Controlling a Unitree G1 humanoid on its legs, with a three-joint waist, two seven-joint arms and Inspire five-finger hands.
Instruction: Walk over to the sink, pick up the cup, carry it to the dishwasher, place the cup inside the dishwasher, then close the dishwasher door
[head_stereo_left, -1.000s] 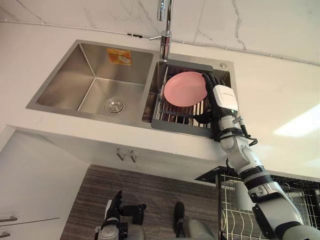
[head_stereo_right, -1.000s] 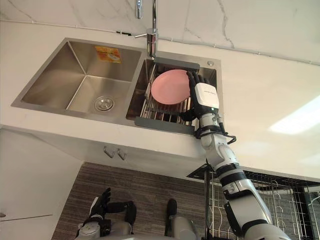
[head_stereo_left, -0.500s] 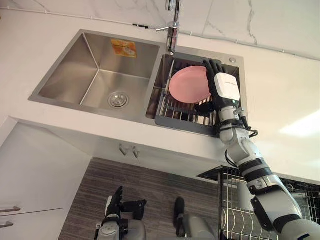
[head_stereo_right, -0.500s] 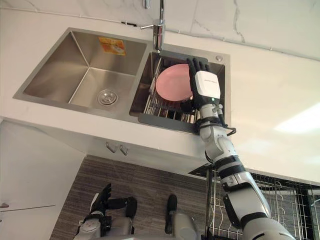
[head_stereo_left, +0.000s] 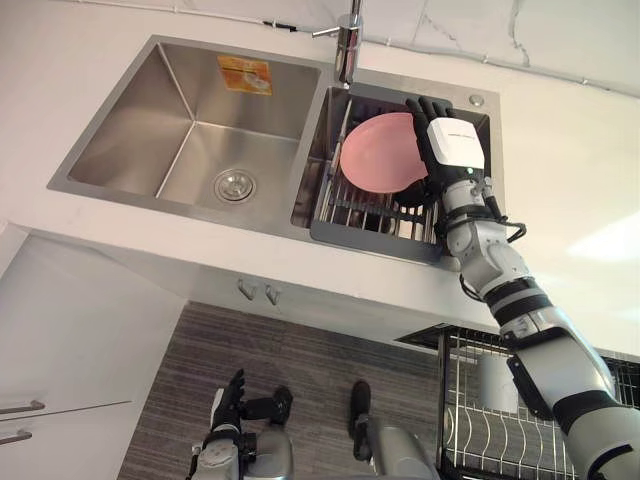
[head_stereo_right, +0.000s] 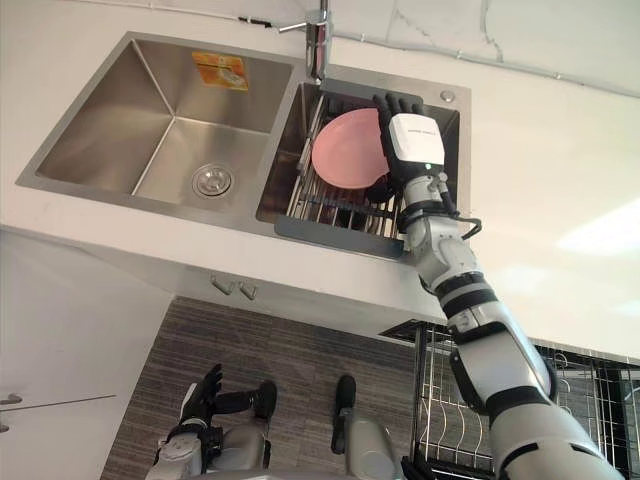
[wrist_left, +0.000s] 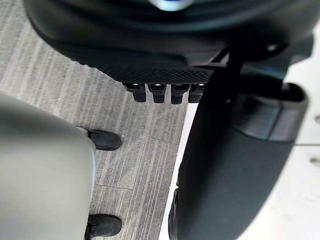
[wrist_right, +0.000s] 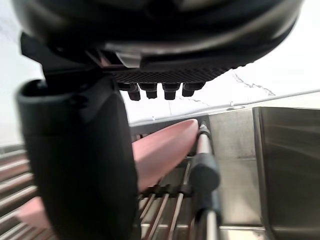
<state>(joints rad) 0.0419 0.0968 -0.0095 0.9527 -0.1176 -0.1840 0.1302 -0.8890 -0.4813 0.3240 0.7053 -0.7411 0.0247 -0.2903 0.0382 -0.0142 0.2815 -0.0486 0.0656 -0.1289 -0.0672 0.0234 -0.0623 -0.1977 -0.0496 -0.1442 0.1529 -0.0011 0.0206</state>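
Note:
My right hand (head_stereo_left: 455, 145) reaches over the wire dish rack (head_stereo_left: 360, 215) in the sink's right basin, its fingers straight and spread beside a pink plate (head_stereo_left: 375, 155) that leans in the rack. In the right wrist view the thumb (wrist_right: 80, 165) stands before the plate (wrist_right: 160, 155) and the rack bars, holding nothing. A dark rounded shape (head_stereo_left: 408, 192) lies under the hand by the plate's edge; I cannot tell whether it is the cup or the thumb. My left hand (head_stereo_left: 228, 405) hangs low near the floor, fingers relaxed.
The left basin (head_stereo_left: 190, 140) holds only its drain. A faucet (head_stereo_left: 347, 40) rises behind the divider. White counter surrounds the sink. At the lower right the dishwasher's wire rack (head_stereo_left: 520, 420) stands pulled out below the counter edge. Grey floor lies below.
The camera has shifted, so the sink sits higher in view. My right hand has reached further over the rack, its fingertips now past the plate's top edge.

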